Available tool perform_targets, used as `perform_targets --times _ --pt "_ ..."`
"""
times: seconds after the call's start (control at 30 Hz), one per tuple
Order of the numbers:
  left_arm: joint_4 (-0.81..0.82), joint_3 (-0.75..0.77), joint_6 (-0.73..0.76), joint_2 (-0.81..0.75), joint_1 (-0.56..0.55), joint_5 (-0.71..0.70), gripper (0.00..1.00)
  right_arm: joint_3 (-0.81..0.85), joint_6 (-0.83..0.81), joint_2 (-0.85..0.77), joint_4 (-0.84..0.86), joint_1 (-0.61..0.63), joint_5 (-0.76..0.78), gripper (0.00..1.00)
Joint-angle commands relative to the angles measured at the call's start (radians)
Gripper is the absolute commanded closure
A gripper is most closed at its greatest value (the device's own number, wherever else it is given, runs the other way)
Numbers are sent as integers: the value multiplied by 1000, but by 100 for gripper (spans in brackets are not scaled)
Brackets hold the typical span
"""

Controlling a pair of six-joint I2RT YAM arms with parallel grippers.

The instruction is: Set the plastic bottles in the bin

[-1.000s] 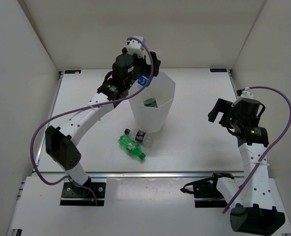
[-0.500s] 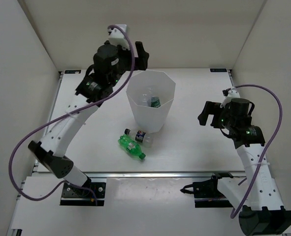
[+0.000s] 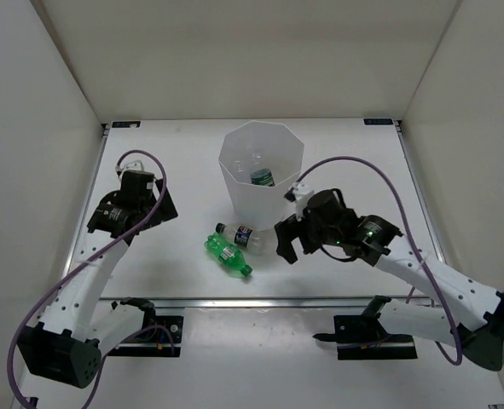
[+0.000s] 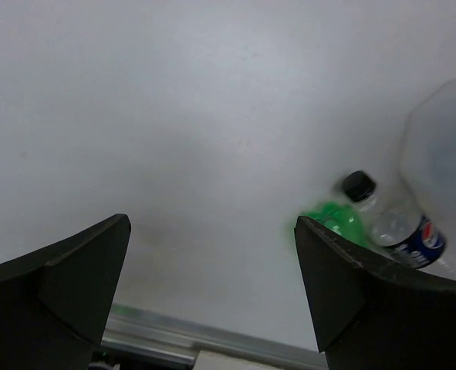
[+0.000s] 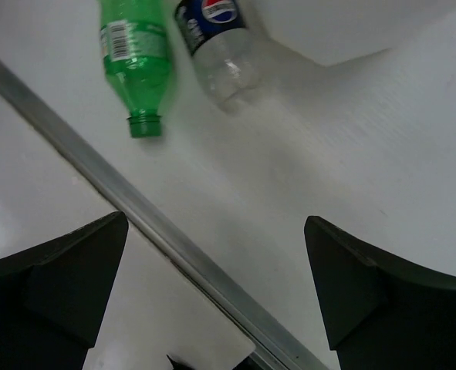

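My right gripper (image 5: 216,223) hangs with its jaws spread wide and nothing in them, low over the table (image 3: 354,162) near its front edge. Just off my fingertips, toward the left, lies the dark-capped bottle (image 3: 243,236). Its base end is nearest me and its cap points away toward the far-left corner, so its long axis runs almost straight along my line of reach. The green bottle (image 3: 228,253) lies against it on the near side, roughly parallel but with its capped neck toward the front edge. The bin (image 3: 228,170) stands just behind both, holding the green-label bottle (image 3: 262,178) and a faint clear bottle (image 3: 252,159).

My left gripper (image 3: 153,207), also wide open and empty, sits well apart by the left edge, so the right is nearer.

Half a second ago my left hung by the bin's far-left rim and my right waited near the right edge. The table bottles have not moved.
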Motion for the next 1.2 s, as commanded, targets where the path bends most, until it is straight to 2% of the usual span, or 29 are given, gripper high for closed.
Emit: perform_targets --times 0.0,0.13,0.3,0.47,0.67,0.93,0.97,1.07,1.17 --pt "-128 -72 -41 -97 34 -13 1 -8 33 62 106 127 55 4" --pt "-154 -126 -70 -200 45 -16 2 20 44 193 234 247 54 5" --pt "-211 -122 -55 -229 39 -57 2 104 36 380 316 357 192 7" --pt "-210 -140 -58 -257 39 -36 1 172 69 549 379 331 216 16" --pt "-223 -141 -50 -260 37 -39 1 193 21 668 449 396 304 25" --pt "-245 -126 -47 -261 43 -48 2 230 10 814 462 399 257 36" --pt "-243 -129 -47 -270 40 -50 2 235 7 816 468 396 249 43" --pt "-245 -131 -44 -261 39 -48 2 248 6 823 462 416 243 54" --pt "-231 -135 -46 -260 39 -45 1 271 -23 779 462 445 244 76"
